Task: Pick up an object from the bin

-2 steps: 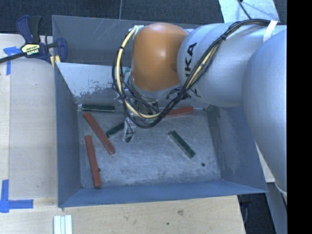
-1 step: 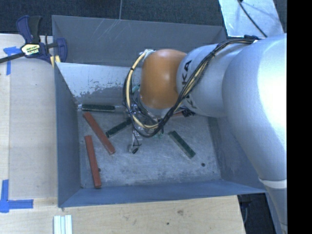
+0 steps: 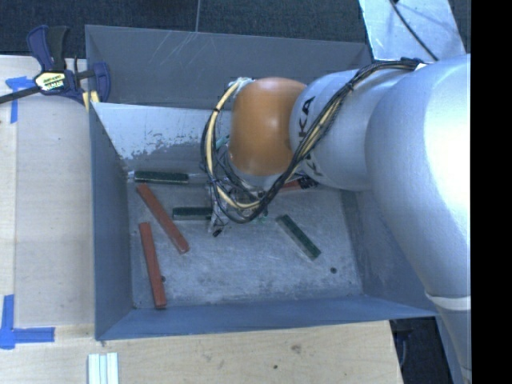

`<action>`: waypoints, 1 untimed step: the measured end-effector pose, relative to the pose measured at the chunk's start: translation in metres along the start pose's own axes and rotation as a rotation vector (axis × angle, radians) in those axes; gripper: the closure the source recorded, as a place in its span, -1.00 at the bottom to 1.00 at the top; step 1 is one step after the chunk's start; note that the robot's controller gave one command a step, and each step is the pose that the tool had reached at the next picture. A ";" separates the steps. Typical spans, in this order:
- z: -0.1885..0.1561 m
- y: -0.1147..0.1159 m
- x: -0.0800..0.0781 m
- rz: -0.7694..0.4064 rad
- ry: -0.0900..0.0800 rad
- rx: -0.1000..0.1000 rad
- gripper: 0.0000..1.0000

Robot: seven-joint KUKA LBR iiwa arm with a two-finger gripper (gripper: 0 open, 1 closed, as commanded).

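Reaching down into the bin [image 3: 112,238], pincer [image 3: 218,224] hangs beside dark green bar [image 3: 190,212], grip unclear.

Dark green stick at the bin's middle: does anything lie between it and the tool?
Nothing visible does. The tool is at the right end of the dark green stick. The brown sticks lie further left, and a slanted green stick lies apart to the right.
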State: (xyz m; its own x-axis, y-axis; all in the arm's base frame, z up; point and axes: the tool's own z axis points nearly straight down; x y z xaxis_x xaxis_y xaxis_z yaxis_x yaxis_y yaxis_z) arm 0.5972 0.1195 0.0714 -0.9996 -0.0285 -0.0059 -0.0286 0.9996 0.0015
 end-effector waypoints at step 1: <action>-0.124 -0.002 -0.021 -0.428 -0.004 0.001 1.00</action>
State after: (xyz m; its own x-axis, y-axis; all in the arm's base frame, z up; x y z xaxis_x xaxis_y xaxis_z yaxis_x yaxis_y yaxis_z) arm 0.6176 0.1179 0.1956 -0.8973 -0.4413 -0.0096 -0.4413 0.8974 -0.0027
